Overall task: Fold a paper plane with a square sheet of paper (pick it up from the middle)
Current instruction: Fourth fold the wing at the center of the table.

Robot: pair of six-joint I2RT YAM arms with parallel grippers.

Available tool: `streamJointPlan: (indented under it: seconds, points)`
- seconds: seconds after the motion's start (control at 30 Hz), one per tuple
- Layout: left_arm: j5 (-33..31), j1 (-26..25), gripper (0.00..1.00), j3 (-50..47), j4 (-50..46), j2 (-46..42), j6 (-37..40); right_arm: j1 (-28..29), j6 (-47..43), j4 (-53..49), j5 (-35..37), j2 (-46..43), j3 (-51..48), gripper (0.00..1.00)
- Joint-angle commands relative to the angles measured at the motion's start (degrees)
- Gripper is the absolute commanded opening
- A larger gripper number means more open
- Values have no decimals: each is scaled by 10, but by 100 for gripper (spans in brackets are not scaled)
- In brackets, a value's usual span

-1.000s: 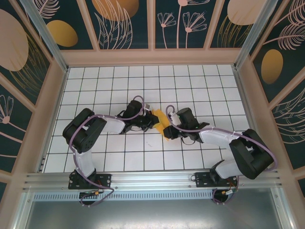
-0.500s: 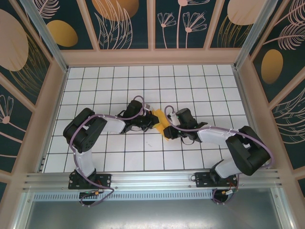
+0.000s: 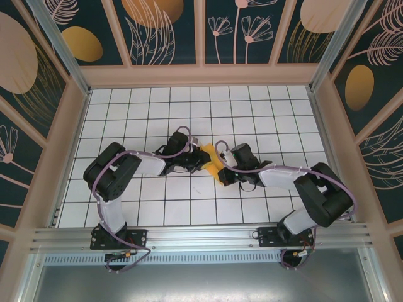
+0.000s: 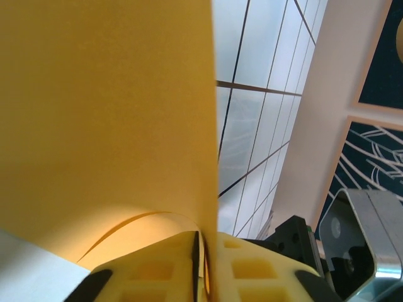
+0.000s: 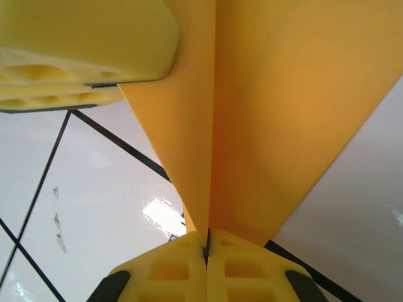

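A lab-style robot test cell: white grid-lined tabletop (image 3: 126, 113) boxed by floral-printed wall panels (image 3: 170, 31) at nine, twelve and three o'clock, aluminium rail (image 3: 201, 236) at six.

Open table (image 3: 157, 104) beyond the paper (image 3: 211, 158)

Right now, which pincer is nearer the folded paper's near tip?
Right. The right pincer clamps the paper beside that tip; the left pincer clamps its farther end.

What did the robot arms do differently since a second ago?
The right gripper pinched shut on the folded paper, and its arm swung a little toward the middle of the table. The left gripper stayed where it was, pinching the paper too.
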Motion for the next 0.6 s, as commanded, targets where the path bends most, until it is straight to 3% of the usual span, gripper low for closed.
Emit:
streamJointPlan:
  seconds: [0.0,0.23,0.57]
  points:
    - [4,0,20,14,-9,3,8,11,-12,3,37,-6,0,0]
    - [1,-9,36,19,-18,2,0,35,-21,23,100,-19,-8,0]
    - [-12,-27,34,23,-28,13,-6,56,-27,35,146,-16,-9,0]
